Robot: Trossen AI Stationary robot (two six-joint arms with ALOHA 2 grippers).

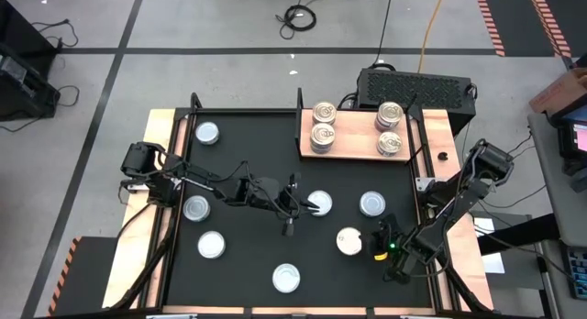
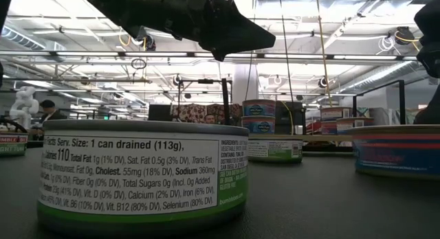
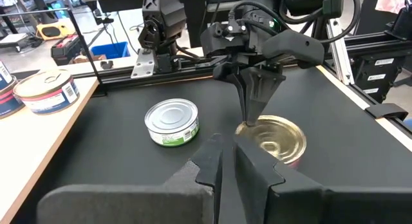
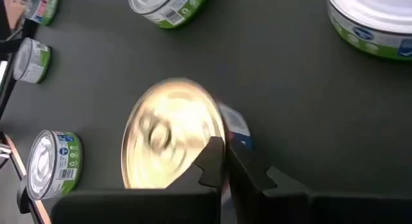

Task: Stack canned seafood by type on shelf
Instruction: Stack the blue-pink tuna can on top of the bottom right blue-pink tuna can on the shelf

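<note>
A cream-gold pull-tab tin [image 1: 348, 241] stands on the black table, near its right side. My right gripper [image 1: 378, 243] is shut, its fingers pointing down at that tin's rim [image 3: 248, 125]; the right wrist view shows the lid [image 4: 170, 137] just beside the fingers. My left gripper [image 1: 292, 209] hovers shut and empty at mid-table, beside a silvery tin [image 1: 318, 203]. Several silvery-lidded tins, such as the one toward the table's left edge [image 1: 195, 207], lie scattered on the table. The wooden shelf [image 1: 358, 136] at the far right carries several tins in short stacks [image 1: 323, 134]. My right gripper's shut fingers [image 3: 252, 102] come down from above at the cream-gold tin's rim [image 3: 248, 127] on the side toward the table's right edge. I cannot tell whether they touch it. The tin sits flat on the table.
A silvery tin with a green label [image 3: 172, 121] stands just beyond the gold one. Another green-label tin [image 2: 141, 174] fills the front of the low view. Metal frame posts [image 1: 300, 99] edge the table. Open black surface [image 1: 257, 145] lies left of the shelf.
</note>
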